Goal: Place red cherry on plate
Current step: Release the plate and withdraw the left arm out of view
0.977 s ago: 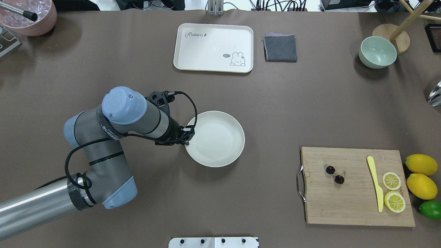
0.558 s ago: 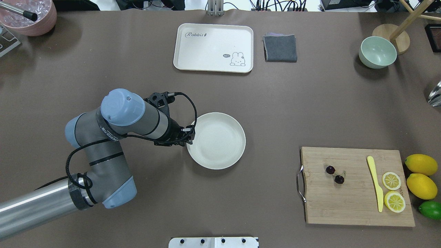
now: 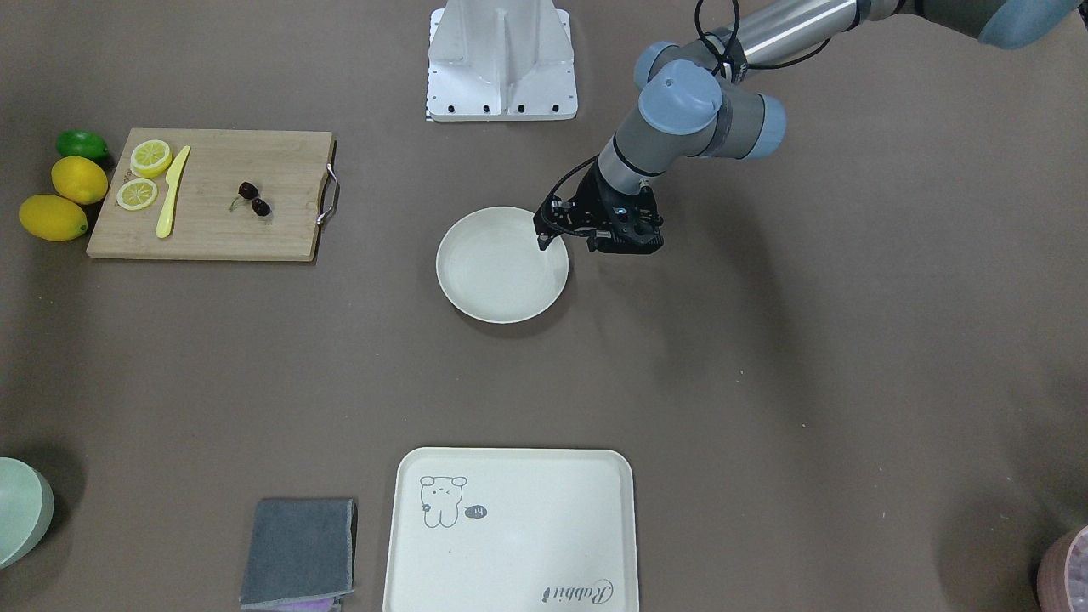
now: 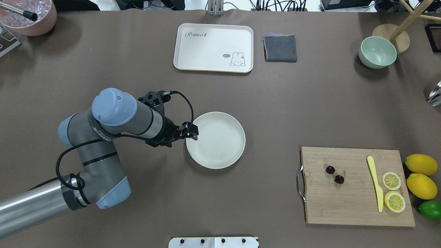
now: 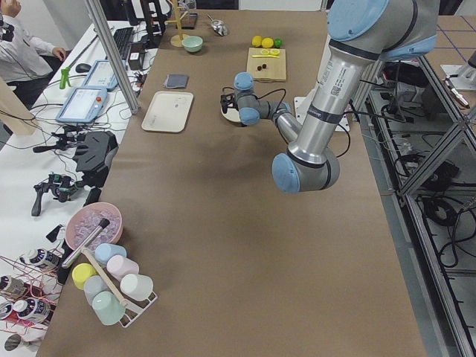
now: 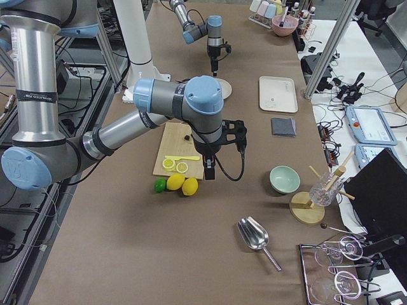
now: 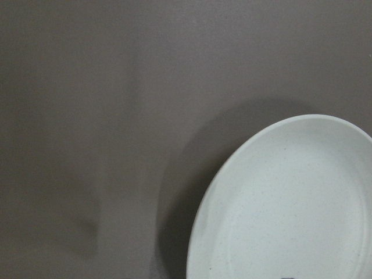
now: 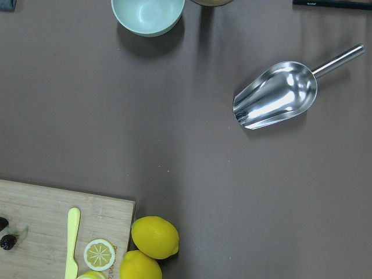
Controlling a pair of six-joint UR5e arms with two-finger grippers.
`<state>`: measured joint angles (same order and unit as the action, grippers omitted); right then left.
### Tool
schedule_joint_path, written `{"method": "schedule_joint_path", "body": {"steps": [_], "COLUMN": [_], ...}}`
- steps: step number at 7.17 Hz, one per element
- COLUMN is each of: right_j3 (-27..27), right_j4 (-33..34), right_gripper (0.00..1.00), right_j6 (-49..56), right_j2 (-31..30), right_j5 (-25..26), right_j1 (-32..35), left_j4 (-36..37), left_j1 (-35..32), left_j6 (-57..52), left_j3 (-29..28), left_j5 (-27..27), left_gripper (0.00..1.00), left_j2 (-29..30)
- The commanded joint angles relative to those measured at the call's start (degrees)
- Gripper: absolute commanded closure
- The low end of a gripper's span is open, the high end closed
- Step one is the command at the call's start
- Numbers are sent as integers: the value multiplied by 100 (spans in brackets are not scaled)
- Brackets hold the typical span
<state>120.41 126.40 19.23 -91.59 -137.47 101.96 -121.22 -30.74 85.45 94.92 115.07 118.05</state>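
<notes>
The red cherry (image 4: pixel 339 179) is a dark pair joined by thin stems, lying on the wooden cutting board (image 4: pixel 355 203) at the right; the front view also shows the cherry (image 3: pixel 261 206). The plate (image 4: pixel 220 144) is round, cream-white and bare, at the table's middle. My left gripper (image 4: pixel 192 132) hovers over the plate's left rim, seemingly open, with nothing in it; in the front view it (image 3: pixel 544 240) hangs above the plate (image 3: pixel 501 272). The left wrist view shows only the plate (image 7: pixel 290 203). My right gripper (image 6: pixel 208 171) hangs beyond the board's lemon end; whether it is open or shut I cannot tell.
On the board lie a yellow knife (image 4: pixel 376 182) and two lemon halves (image 4: pixel 391 181); whole lemons (image 4: pixel 421 186) and a lime (image 4: pixel 430 209) sit beside it. A rabbit tray (image 4: pixel 213 38), grey cloth (image 4: pixel 280 48) and green bowl (image 4: pixel 378 51) stand at the back. A metal scoop (image 8: pixel 276 103) lies beyond.
The left gripper has opened at the plate's rim. The plate shifted slightly and now rests still. The cherry has not moved.
</notes>
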Motion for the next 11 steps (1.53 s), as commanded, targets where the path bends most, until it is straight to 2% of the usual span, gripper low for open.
{"method": "schedule_joint_path", "body": {"steps": [1, 4, 6, 8, 9, 11], "right_j3": [-26, 9, 27, 307, 282, 281], "right_j4": [7, 104, 104, 104, 95, 95], "right_gripper": [0, 0, 0, 0, 0, 0], "right_j6": [-7, -86, -95, -95, -86, -95], "right_j2": [18, 9, -51, -201, -167, -88], "right_j5": [1, -236, -323, -324, -263, -262], "right_j1": [8, 8, -27, -27, -27, -71], "left_j4": [11, 11, 2, 11, 11, 28], "left_j1": [-717, -2500, -3505, -3928, -4218, -4965], "left_j6": [-246, -2113, -3223, -3517, -3535, -4671], "left_j3": [368, 518, 554, 431, 248, -462], "left_j5": [826, 2532, 3203, 3302, 3259, 3293], "left_gripper": [2, 2, 3, 5, 6, 11], "left_j2": [-491, -1649, -2529, -2717, -2717, -2708]}}
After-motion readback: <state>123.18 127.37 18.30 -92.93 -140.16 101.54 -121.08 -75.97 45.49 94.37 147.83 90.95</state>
